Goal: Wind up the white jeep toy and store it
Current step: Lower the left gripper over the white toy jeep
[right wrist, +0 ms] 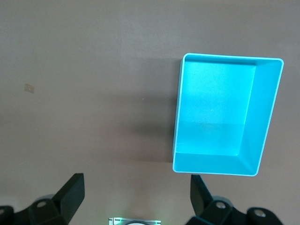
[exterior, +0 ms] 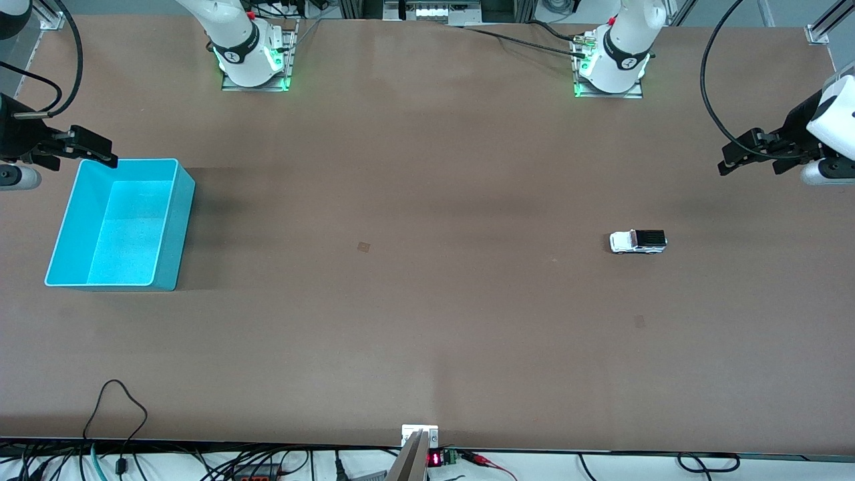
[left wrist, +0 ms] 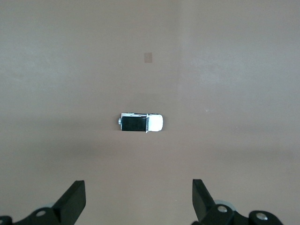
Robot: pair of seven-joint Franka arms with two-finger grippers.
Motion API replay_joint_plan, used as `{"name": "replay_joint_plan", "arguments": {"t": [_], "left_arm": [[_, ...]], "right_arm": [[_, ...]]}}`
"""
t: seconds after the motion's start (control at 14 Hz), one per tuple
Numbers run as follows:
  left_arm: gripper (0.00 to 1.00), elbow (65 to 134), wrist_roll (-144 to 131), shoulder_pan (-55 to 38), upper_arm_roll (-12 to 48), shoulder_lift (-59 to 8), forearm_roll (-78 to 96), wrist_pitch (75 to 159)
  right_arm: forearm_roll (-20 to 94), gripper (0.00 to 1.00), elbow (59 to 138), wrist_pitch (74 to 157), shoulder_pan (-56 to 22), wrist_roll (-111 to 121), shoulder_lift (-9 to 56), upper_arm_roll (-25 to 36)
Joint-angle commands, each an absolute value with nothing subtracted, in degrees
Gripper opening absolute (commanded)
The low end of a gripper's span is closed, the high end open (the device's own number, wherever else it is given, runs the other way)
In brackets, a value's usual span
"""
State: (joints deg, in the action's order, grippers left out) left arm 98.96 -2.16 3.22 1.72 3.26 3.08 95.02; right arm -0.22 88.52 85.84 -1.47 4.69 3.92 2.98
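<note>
The white jeep toy (exterior: 638, 242), with a black rear panel, stands on the brown table toward the left arm's end. It also shows in the left wrist view (left wrist: 140, 123). My left gripper (exterior: 751, 166) hangs open and empty above the table at that end, off to the side of the jeep; in its own wrist view (left wrist: 139, 197) nothing lies between the fingers. The cyan bin (exterior: 127, 161) stands empty toward the right arm's end and also shows in the right wrist view (right wrist: 232, 57). My right gripper (exterior: 80, 157) is open and empty high above the table, as its wrist view (right wrist: 137, 192) also shows.
Both arm bases (exterior: 254, 60) (exterior: 611, 63) stand along the table edge farthest from the front camera. Two small tape marks (exterior: 363, 246) (exterior: 639, 321) lie on the table. Cables (exterior: 113, 407) trail over the edge nearest the front camera.
</note>
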Motion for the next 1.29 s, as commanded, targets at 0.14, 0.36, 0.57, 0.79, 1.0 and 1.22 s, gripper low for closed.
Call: {"name": "replay_joint_plan", "arguments": {"t": [0.14, 0.36, 0.57, 0.79, 1.0, 1.22], "left_arm": [[1.00, 98.8, -2.8, 3.4, 2.3, 3.9, 1.8, 94.0], [1.00, 97.6, -3.0, 3.0, 2.5, 1.4, 2.1, 93.6], [1.00, 96.6, -2.5, 1.6, 4.4, -2.1, 1.8, 92.6], [1.00, 96.7, -1.8, 0.8, 5.8, -6.3, 1.8, 92.9], [1.00, 98.9, -1.5, -0.5, 5.8, -8.9, 1.8, 93.1], [1.00, 103.2, 0.5, -1.1, 6.1, -9.7, 1.1, 94.8]], "right_arm": [[0.3, 1.00, 88.5, 85.1, -1.1, 4.8, 3.6, 2.8], [0.3, 1.00, 88.5, 85.1, -1.1, 4.7, 3.7, 2.8], [0.6, 1.00, 88.3, 85.2, -1.0, 4.7, 4.6, 2.8], [0.0, 1.00, 88.3, 85.0, -1.1, 5.1, 7.3, 2.8], [-0.2, 1.00, 88.4, 83.5, -1.3, 4.9, 8.2, 2.8], [-0.2, 1.00, 88.4, 83.1, -1.0, 4.9, 9.4, 2.8]]}}
